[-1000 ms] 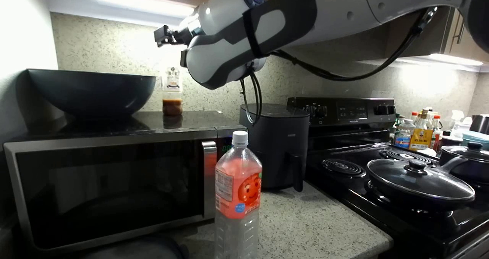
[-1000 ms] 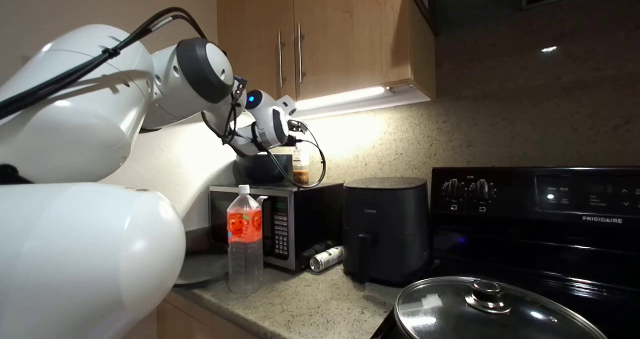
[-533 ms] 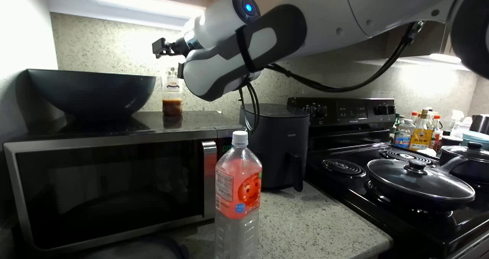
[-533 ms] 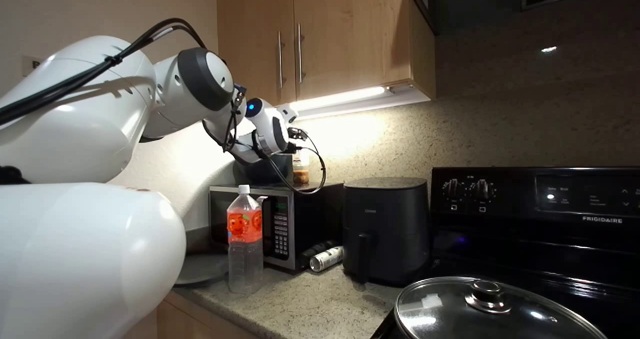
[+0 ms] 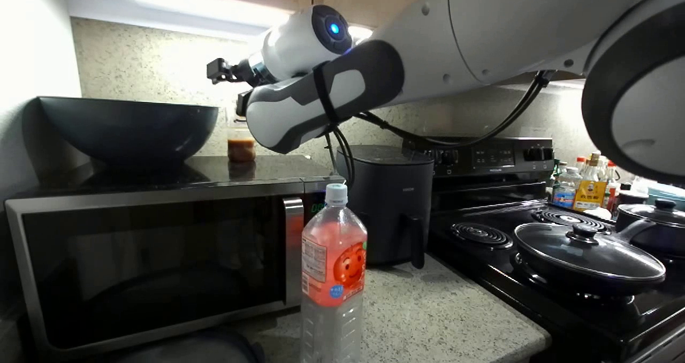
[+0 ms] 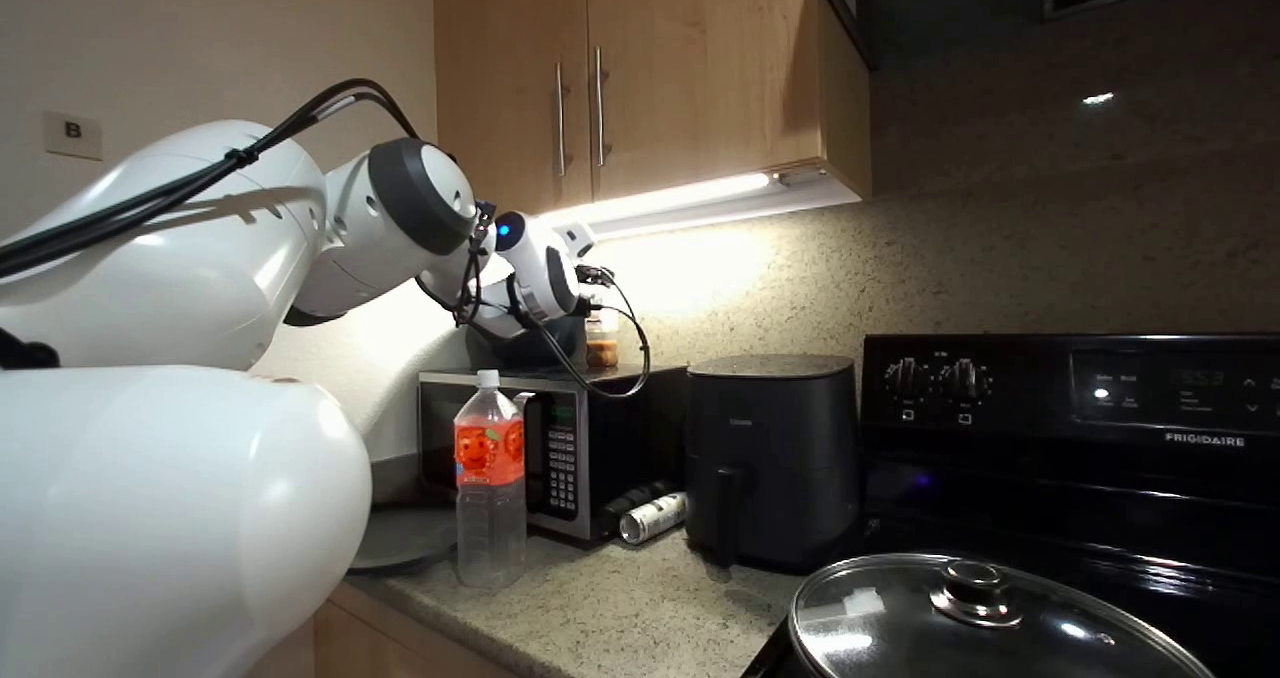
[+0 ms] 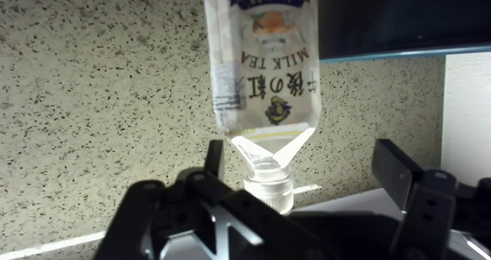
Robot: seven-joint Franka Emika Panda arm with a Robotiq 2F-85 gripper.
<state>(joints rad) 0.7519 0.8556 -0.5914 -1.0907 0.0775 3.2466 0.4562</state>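
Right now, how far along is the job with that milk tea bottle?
Looks done: the tool faces the milk tea bottle, jaws wide open.
In hand, it seems: alignment; in the wrist view the bottle's top shows between the fingers, though depth is hard to judge.
Left, presumably: a grip; speckled wall shows between bottle and both fingers, and the bottle stands on the microwave.

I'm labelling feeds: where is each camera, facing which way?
An exterior view: in front of the microwave, facing it and stove; arm at upper right.
An exterior view: beside the arm, facing cabinet and air fryer; arm at left.
Wrist view: behind the open gripper, facing the milk tea bottle, picture inverted; fingers at bottom.
Both exterior views share the red-labelled bottle.
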